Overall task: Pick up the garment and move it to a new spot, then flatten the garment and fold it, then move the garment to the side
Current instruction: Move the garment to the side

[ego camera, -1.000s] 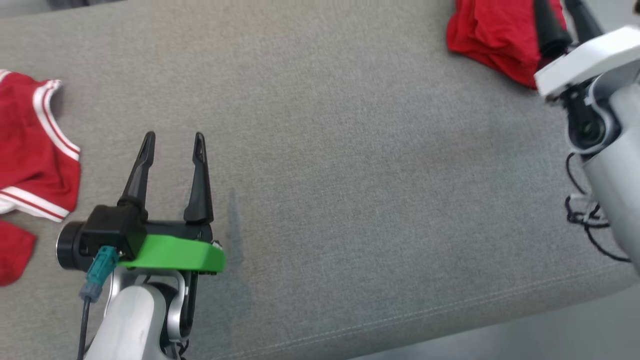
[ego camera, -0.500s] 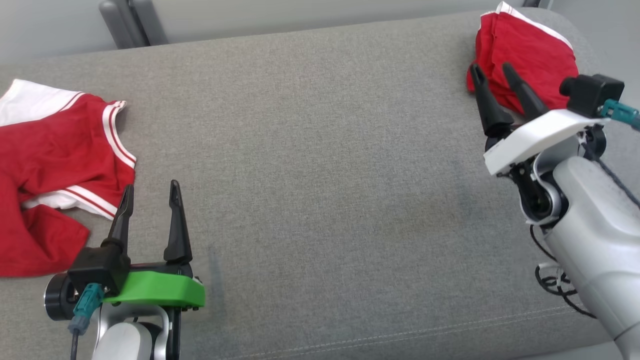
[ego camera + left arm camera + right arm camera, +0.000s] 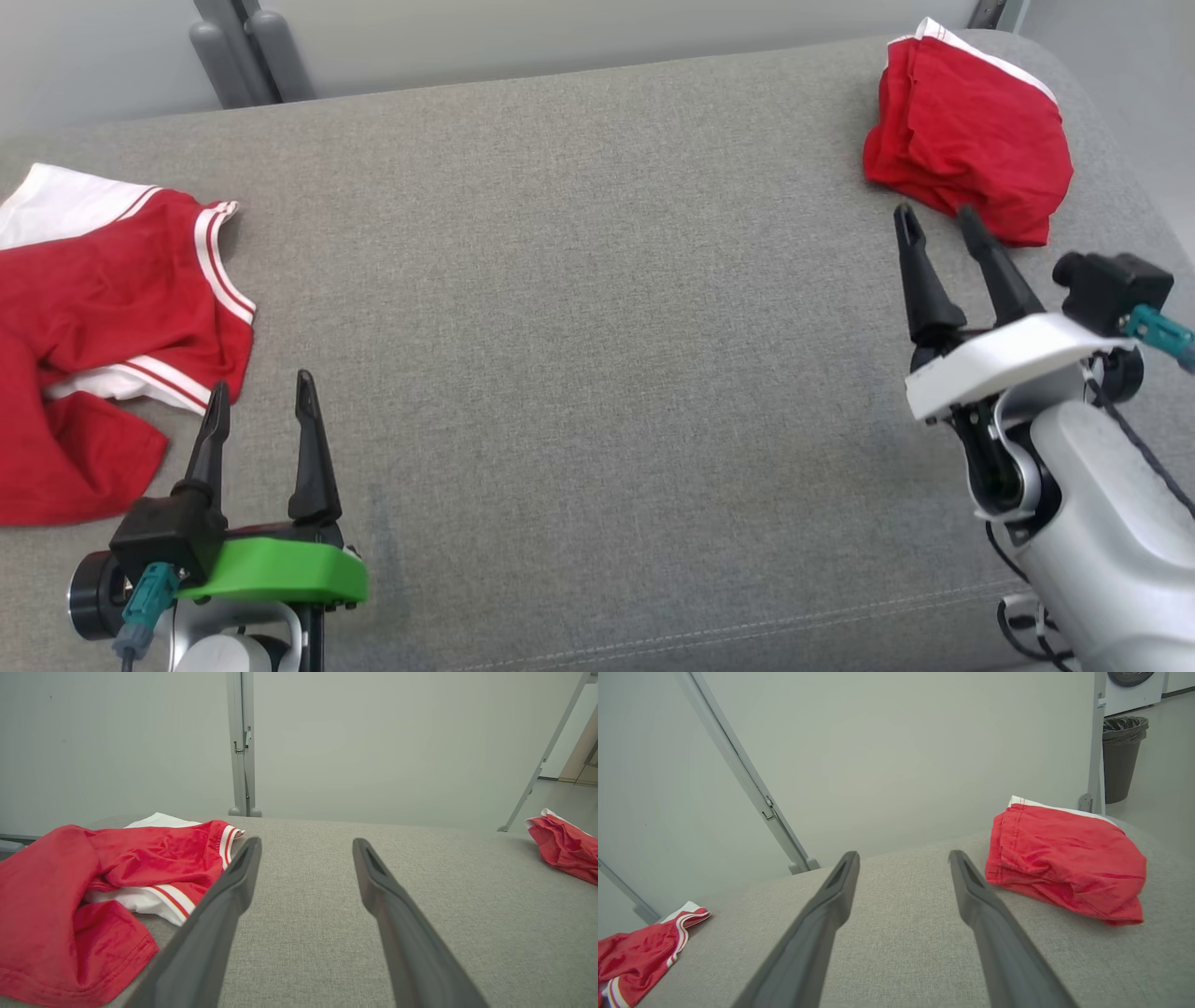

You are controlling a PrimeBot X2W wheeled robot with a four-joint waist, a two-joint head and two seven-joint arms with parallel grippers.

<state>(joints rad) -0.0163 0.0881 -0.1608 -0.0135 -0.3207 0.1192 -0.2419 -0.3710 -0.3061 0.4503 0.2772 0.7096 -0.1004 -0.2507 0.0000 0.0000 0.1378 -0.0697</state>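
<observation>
A folded red garment [image 3: 971,149] with a white edge lies at the far right of the grey cushioned surface [image 3: 597,355]; the right wrist view has it [image 3: 1064,868] just right of the fingers. My right gripper [image 3: 934,212] [image 3: 903,854] stands open and empty just short of it, not touching. A second, crumpled red garment with white stripes [image 3: 103,317] [image 3: 93,882] lies at the left. My left gripper [image 3: 261,383] [image 3: 307,841] is open and empty beside its near right edge.
A pale wall runs behind the surface, with grey metal posts [image 3: 238,51] [image 3: 243,742] at its far edge. A dark bin [image 3: 1122,756] stands on the floor beyond the right end. The cushion's front seam [image 3: 747,621] runs near the robot.
The head camera has tilted up, so the whole picture shifted. My right gripper has drawn back from over the folded red garment, which now lies free. Both grippers stay open.
</observation>
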